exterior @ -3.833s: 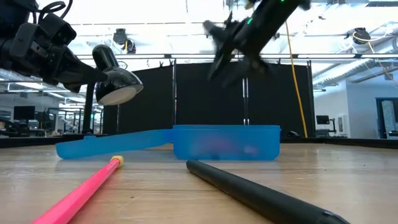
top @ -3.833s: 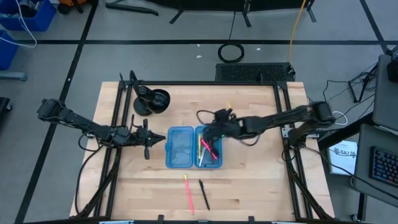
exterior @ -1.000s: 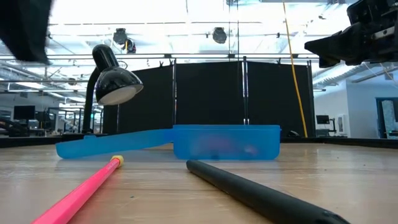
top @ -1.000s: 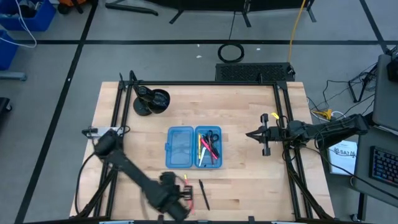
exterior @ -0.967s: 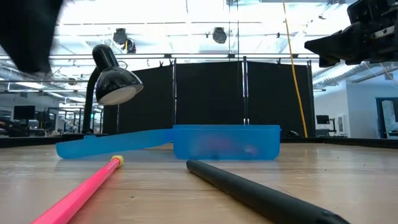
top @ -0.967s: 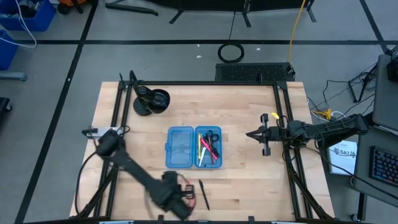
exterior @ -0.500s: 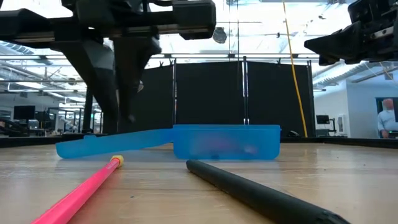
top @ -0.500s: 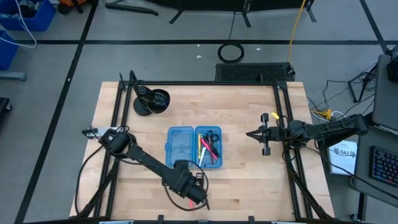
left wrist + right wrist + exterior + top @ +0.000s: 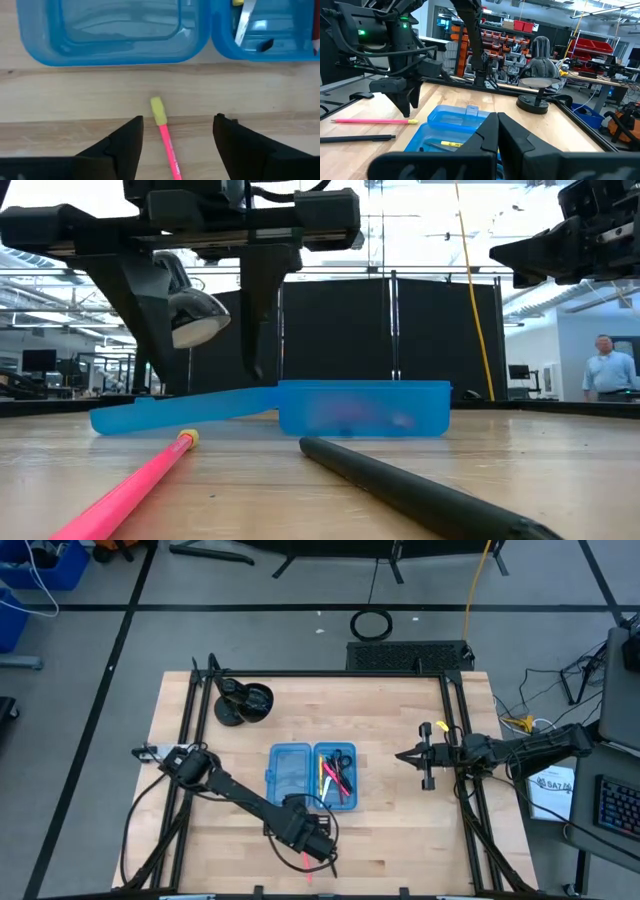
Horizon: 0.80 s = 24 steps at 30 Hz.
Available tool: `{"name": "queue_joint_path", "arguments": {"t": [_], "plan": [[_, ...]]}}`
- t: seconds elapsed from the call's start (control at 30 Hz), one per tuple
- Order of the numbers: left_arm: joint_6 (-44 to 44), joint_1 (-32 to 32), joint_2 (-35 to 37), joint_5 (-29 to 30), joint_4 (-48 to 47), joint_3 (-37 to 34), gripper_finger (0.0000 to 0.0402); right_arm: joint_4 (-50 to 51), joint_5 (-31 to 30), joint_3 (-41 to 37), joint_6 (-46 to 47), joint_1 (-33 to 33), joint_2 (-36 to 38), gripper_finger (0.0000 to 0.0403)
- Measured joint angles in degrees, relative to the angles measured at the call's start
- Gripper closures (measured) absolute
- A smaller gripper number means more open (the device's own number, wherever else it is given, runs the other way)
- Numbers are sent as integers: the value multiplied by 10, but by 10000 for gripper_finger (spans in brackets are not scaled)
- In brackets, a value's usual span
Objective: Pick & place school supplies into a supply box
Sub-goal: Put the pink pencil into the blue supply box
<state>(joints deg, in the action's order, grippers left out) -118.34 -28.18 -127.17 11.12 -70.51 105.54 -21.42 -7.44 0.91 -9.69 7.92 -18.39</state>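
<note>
Left wrist view: yellow-capped pink pen (image 9: 166, 140)

Translucent glossy blue plastic supply box (image 9: 115, 35) on pale matt wood table (image 9: 75, 95); pink pen (image 9: 167, 145) smooth plastic w/ yellow cap.

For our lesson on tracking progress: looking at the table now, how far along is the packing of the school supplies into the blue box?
Done: scissors and several pens lie in the open supply box. In hand: the left gripper hovers over the pink pen, jaws open either side of it, not yet gripping. Left: that pen and the black pen on the table near it. The right gripper waits shut at the table's right side.
</note>
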Motion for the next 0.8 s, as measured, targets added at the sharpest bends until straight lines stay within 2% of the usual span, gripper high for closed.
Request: {"name": "queue_joint_path", "arguments": {"t": [0.17,0.47,0.63,0.8], "plan": [[1,0,0,13,2,0,180,0,0,0,0,0,0,403],[-7,-1,-43,-13,8,-1,238,2,0,0,0,0,-2,403],[6,6,-54,-32,14,0,249,3,0,0,0,0,-3,403],[32,7,-68,-25,33,2,250,3,0,0,0,0,-3,403]]}}
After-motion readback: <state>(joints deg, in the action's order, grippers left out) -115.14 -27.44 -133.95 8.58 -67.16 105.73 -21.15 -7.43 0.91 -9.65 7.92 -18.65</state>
